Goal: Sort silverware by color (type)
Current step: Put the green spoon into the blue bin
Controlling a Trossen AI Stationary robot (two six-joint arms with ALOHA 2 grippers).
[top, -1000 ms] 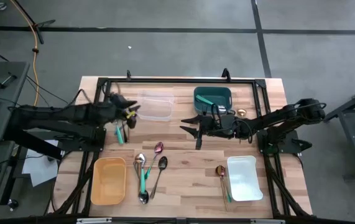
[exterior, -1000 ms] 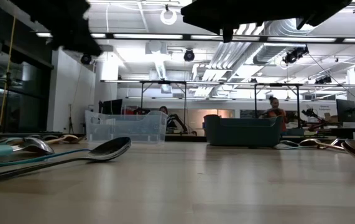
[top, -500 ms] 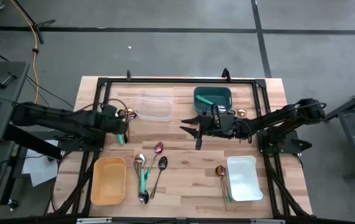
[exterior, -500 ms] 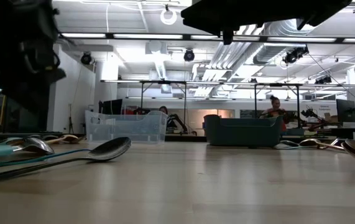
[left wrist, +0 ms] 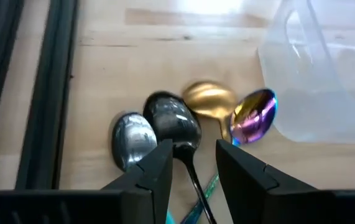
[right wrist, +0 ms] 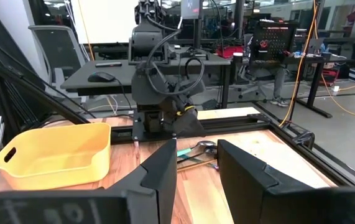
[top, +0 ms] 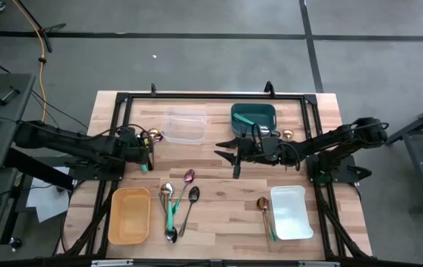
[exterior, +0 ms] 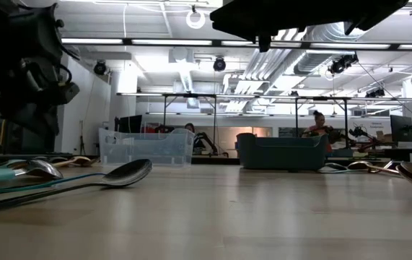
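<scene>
silverware lies in several groups on our wooden table [top: 218, 215]. at the left rear, just beside the clear container [top: 184, 126], we see four spoon heads close together: a silver spoon [left wrist: 133, 137], a black spoon [left wrist: 172, 118], a gold spoon [left wrist: 208, 99] and an iridescent spoon [left wrist: 255, 116], whose head touches the container's edge. our left gripper [left wrist: 193, 165] is low over this cluster, its fingers [left wrist: 155, 171] parted a narrow way on either side of the black spoon's handle; we cannot tell whether they press on it.

toward the front, between the yellow container [top: 130, 216] and the middle of the table, lies another group: a pink spoon [top: 189, 176], a second black spoon [top: 190, 206] and a teal-handled spoon [top: 170, 215]. a copper-coloured spoon [top: 263, 205] lies just beside the white container [top: 290, 212] at the front right. the teal container [top: 253, 116] at the rear holds a teal-handled piece.

our right gripper [top: 228, 148] hangs above the middle of the table, clear of the wood, its fingers [right wrist: 155, 174] partly apart with nothing between them.
</scene>
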